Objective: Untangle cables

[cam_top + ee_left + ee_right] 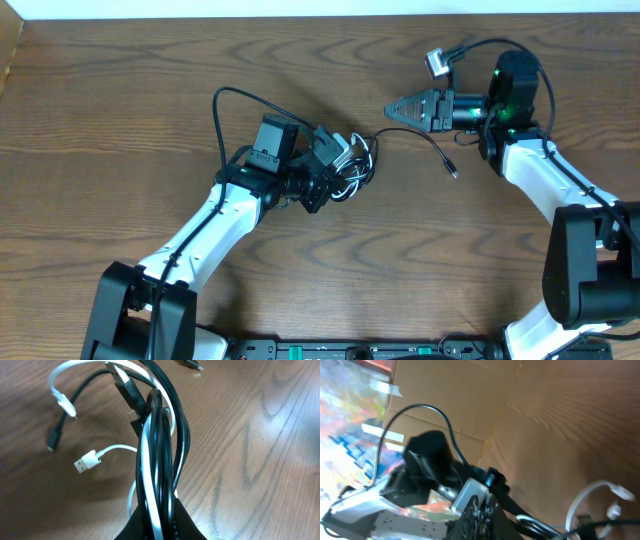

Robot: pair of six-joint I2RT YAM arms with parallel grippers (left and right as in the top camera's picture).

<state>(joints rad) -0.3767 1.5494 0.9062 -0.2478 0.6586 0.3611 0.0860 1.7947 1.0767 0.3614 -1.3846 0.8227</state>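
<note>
Overhead: I saw the left claw (336,168) clamped on a knot of black cable (418,139) and white cable (348,178) near the middle of the table (120,90). One black strand ran right from the knot, and its black plug (455,175) lay free on the wood near the right arm. The right claw (393,108) was pinched closed on nothing, with its tips aimed at the knot but apart from it.

Left wrist: both cables rose twisted together out of the closed fingers. A white plug (86,464) lay loose on the wood at left.

Right wrist: its own closed fingers showed at bottom centre. The left arm (427,455) and white cable ends at lower right did too.
</note>
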